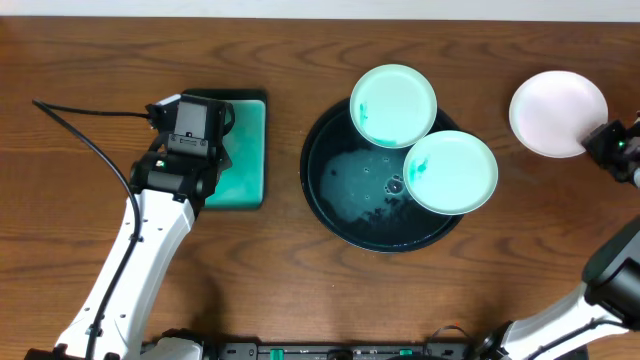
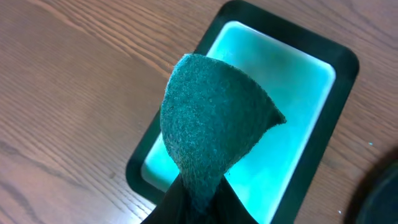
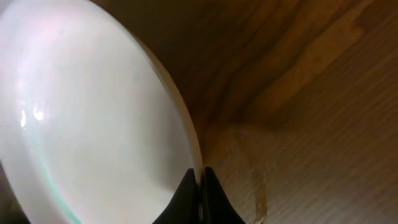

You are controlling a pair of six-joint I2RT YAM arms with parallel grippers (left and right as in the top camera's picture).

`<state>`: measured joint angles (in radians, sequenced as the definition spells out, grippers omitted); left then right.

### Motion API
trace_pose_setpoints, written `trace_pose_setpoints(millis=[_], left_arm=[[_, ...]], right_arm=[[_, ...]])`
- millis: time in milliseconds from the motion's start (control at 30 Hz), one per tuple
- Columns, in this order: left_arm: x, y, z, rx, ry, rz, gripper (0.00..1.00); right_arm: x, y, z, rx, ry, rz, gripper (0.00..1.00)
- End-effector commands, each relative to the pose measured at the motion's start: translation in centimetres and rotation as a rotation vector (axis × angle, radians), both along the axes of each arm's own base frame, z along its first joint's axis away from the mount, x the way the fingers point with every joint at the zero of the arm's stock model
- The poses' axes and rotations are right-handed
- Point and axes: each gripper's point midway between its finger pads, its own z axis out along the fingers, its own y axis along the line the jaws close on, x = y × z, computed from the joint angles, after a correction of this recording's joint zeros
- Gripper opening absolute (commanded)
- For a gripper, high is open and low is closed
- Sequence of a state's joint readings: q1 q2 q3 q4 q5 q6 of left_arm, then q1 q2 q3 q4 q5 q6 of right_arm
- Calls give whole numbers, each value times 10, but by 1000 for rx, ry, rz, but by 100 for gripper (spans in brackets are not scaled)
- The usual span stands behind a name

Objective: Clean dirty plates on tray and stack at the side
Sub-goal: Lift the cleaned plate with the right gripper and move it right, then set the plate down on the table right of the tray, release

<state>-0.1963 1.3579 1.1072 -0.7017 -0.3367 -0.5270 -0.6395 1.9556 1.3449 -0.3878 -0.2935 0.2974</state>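
On the wooden table (image 1: 100, 50), overhead, two teal-smeared plates (image 1: 393, 105) sat on the black tray (image 1: 330, 215), a white plate (image 1: 558, 113) well apart at right. Left wrist: the left hand (image 2: 193, 202) clenched a sponge (image 2: 211, 134) above a teal dish (image 2: 298, 93). Right wrist: the right hand (image 3: 200, 186) pinched the white plate's rim.

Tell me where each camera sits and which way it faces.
Overhead: above the table, facing straight down at the tray, left arm and right arm visible.
Left wrist: on the left arm, looking down past the left claw at its sponge over the teal dish.
Right wrist: on the right arm, looking along the right claw pinching the rim of the white plate.
Shared: the teal dish, in overhead and left wrist.
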Motion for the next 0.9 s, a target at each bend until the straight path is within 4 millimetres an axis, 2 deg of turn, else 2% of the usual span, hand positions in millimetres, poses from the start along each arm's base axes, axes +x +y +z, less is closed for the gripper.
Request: trace_pose_setpoints(millis=[0,133,233,267,300,333,367,433,600,633,700,733,800,867], left_arm=[[-1,0,-1,-16,-2,8,7],[-1,-4,-3,-40,2,-6,7],[-1,-4,-3,-40,2,-7,7],[-1,-4,-3,-40,2,-7,8],[-1,-4,-3,-40,2,-7,7],[-1,-4,-3,-40,2,-6,7],[-1,-4,-3,-41,2,-7,7],[-1,-5,-3,-41,3,-7,7],[-1,-5,-3,-47,-1,3,7],[-1,-5,-3,-51,-2,8,7],[-1,-5,-3,-52,-3,8,7],[-1,-5,-3,-52,-2,8,7],[-1,-5,-3,-52,-2,8,7],[-1,-5,-3,-54,-2,6,7]], right_arm=[[4,3,-11,22,6,0,1],[-1,-1,-28,6,61,-21,1],[-2,-1,-34,5,74,-23,1],[-2,-1,-34,4,72,-23,8],[-1,-1,-32,2,69,-23,24],[-1,-1,-29,1,65,-23,45],[0,0,-24,2,53,-19,55],[4,4,-10,11,18,-2,61],[22,23,47,16,-123,72,59],[30,35,67,-1,-165,116,61],[40,56,92,-43,-194,187,61],[46,70,103,-66,-204,237,65],[55,96,118,-94,-207,321,76],[65,126,131,-128,-195,419,77]])
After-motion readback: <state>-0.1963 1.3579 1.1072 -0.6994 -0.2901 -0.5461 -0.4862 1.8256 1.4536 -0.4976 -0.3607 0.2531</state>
